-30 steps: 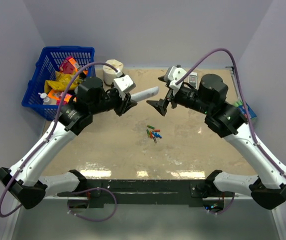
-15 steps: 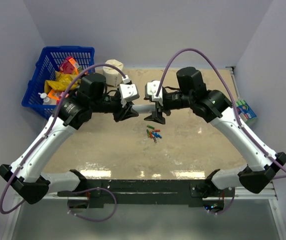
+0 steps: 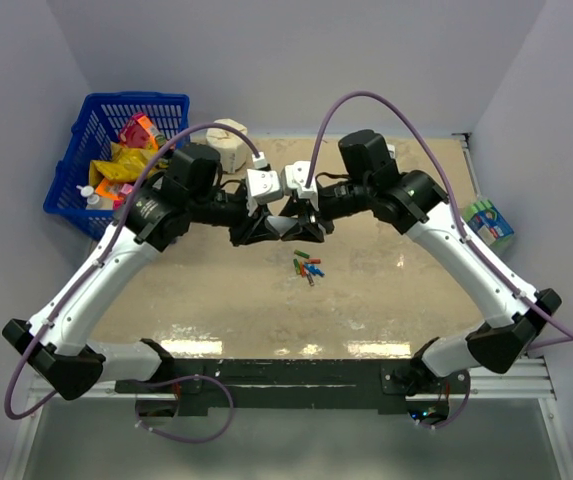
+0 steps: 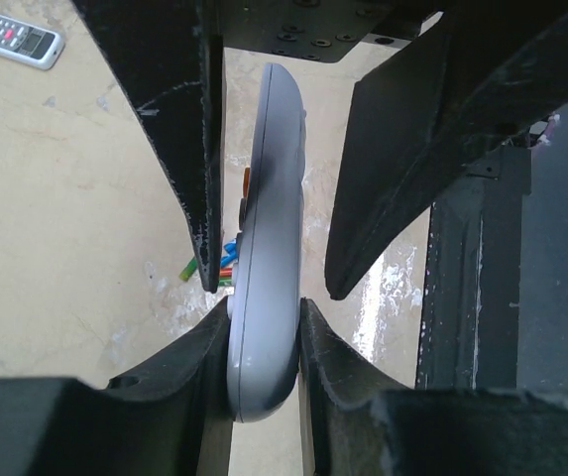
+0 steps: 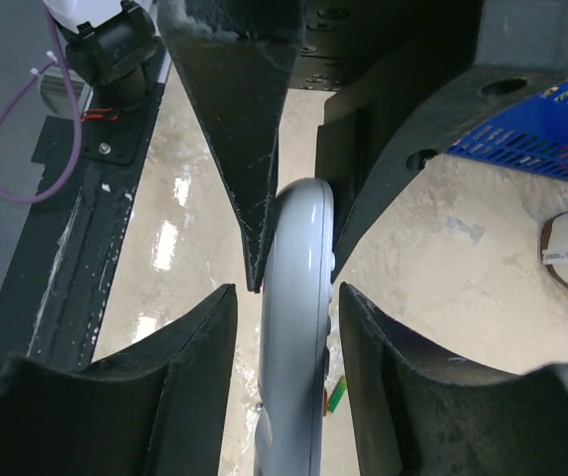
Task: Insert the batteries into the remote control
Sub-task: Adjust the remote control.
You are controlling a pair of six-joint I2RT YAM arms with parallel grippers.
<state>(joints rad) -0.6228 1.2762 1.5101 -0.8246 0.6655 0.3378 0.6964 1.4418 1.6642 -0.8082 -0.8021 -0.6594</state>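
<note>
The remote control (image 4: 269, 248) hangs edge-on above the table, a slim silver-white body between both grippers. My left gripper (image 4: 264, 342) is shut on one end of it, both pads pressed against its sides. My right gripper (image 5: 288, 307) straddles the other end with its jaws open, a narrow gap showing on each side of the remote control (image 5: 298, 327). In the top view the left gripper (image 3: 254, 228) and right gripper (image 3: 306, 226) meet tip to tip over the table's middle. The batteries (image 3: 307, 266), small coloured cylinders, lie in a loose cluster on the table just below them.
A blue basket (image 3: 116, 150) holding snack packets stands at the back left, with a white roll (image 3: 228, 142) beside it. A shorter white handset (image 4: 14, 38) lies on the table farther off. A green and blue box (image 3: 488, 222) sits at the right edge.
My right arm has swung left to the remote's free end and its jaws have narrowed around it. My left arm has shifted slightly right, still holding the remote.
</note>
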